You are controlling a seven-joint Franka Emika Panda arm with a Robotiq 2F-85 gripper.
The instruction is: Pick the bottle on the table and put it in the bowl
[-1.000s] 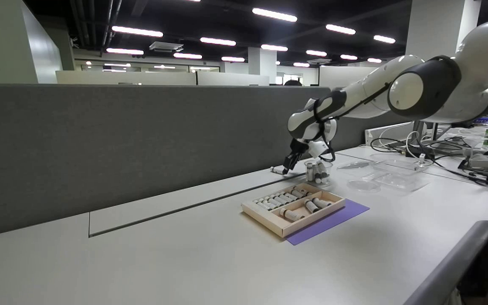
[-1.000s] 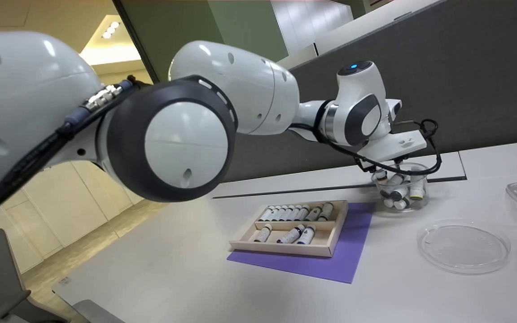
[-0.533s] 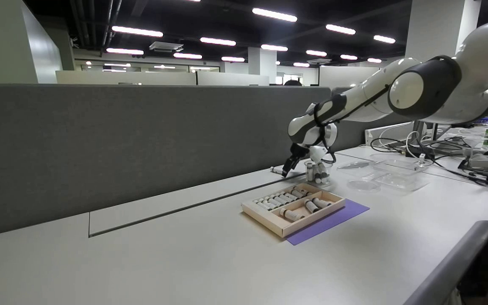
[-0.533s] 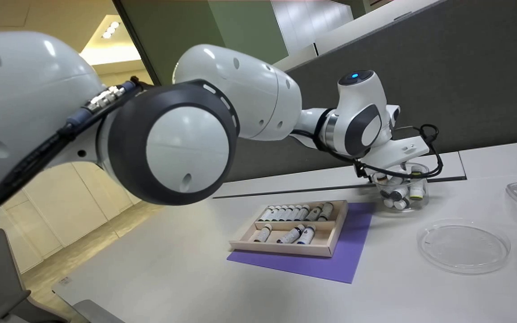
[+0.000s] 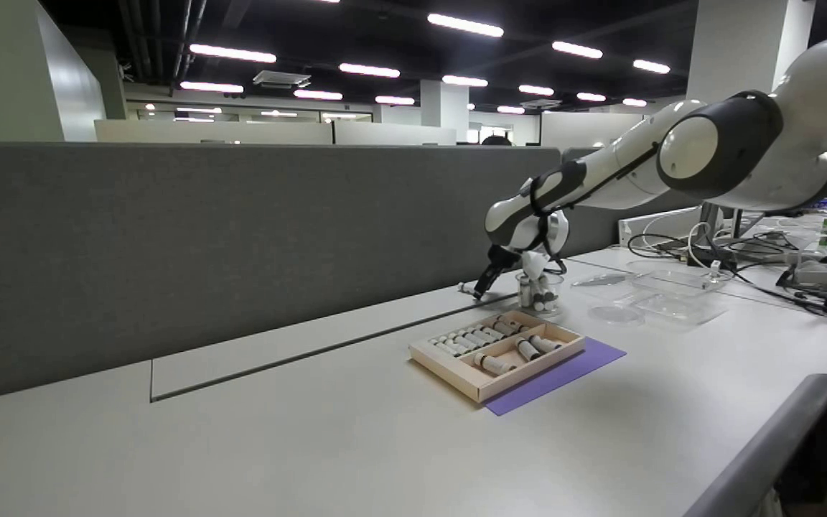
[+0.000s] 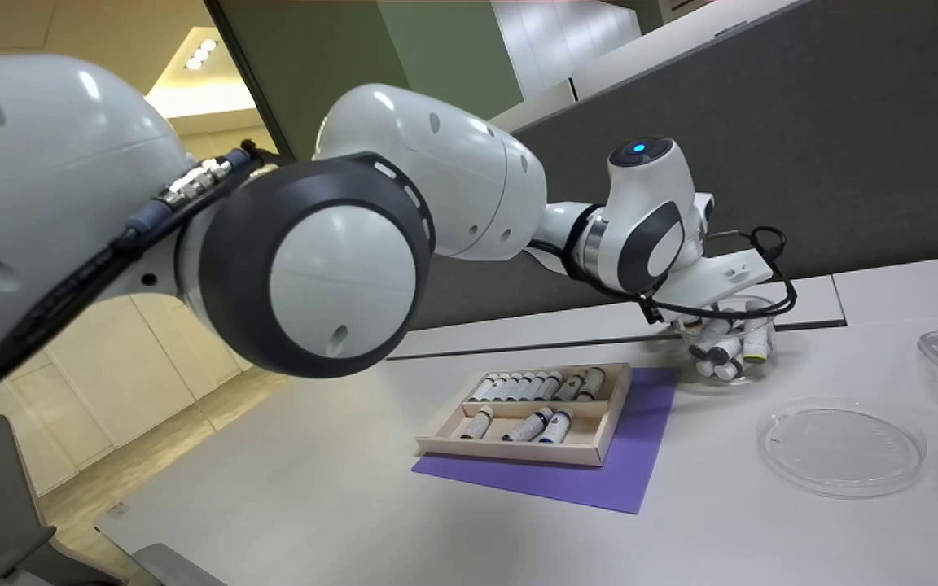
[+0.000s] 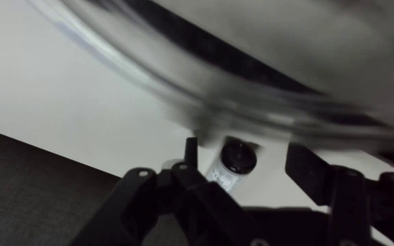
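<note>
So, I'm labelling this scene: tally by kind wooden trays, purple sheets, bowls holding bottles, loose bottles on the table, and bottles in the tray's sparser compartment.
Wooden tray: 1
Purple sheet: 1
Bottle-holding bowl: 1
Loose bottle: 1
Bottles in sparser compartment: 3
Total: 7

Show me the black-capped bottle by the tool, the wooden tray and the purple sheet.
Black-capped bottle [image 7: 238, 160], wrist view: its cap.
Wooden tray [image 6: 510, 452], in an exterior view: near wall.
Purple sheet [image 6: 636, 439], in an exterior view: uncovered strip.
</note>
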